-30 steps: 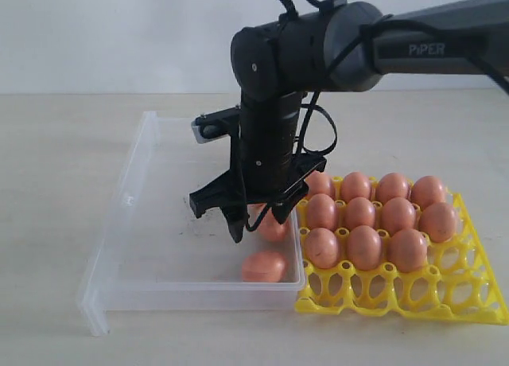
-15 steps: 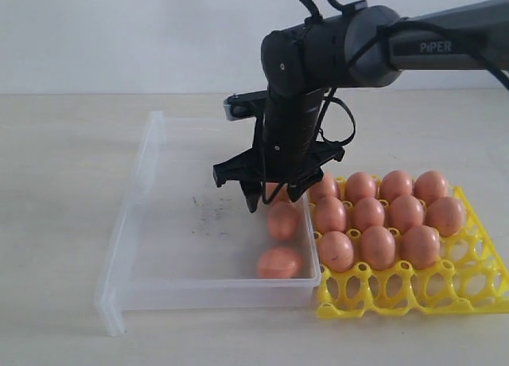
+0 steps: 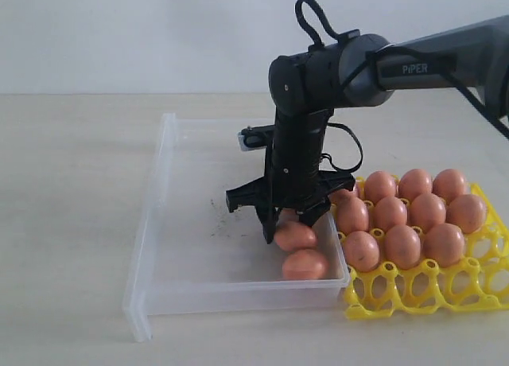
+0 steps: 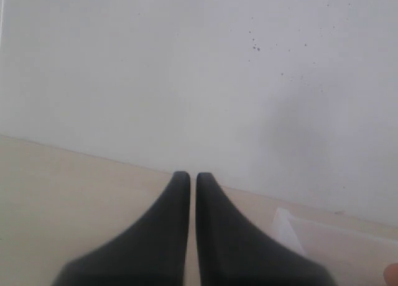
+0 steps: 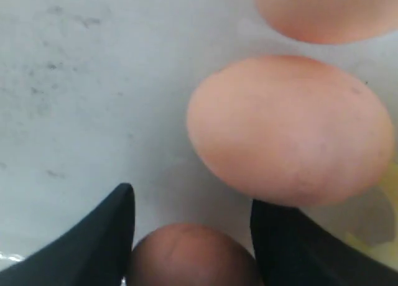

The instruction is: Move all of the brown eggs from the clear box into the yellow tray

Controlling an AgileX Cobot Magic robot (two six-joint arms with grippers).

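My right gripper (image 3: 288,227) is down inside the clear box (image 3: 183,223), near its right wall. Its fingers are closing around a brown egg (image 5: 189,255) that lies on the box floor. Two more brown eggs lie just in front of it in the box, one (image 3: 295,235) touching a fingertip (image 5: 273,221) and one (image 3: 305,264) by the front wall. The yellow tray (image 3: 445,290) stands right of the box with several eggs (image 3: 398,223) in its cups. My left gripper (image 4: 187,174) is shut and empty, above bare table.
Dark smudges (image 3: 219,207) mark the box floor. A corner of the clear box (image 4: 292,221) shows in the left wrist view. The tray's front row of cups (image 3: 413,290) holds nothing. The box's right wall touches the tray.
The right gripper has dropped from above the eggs down among them, and its jaws have narrowed around one egg. The whole scene has slid rightward in the exterior view.
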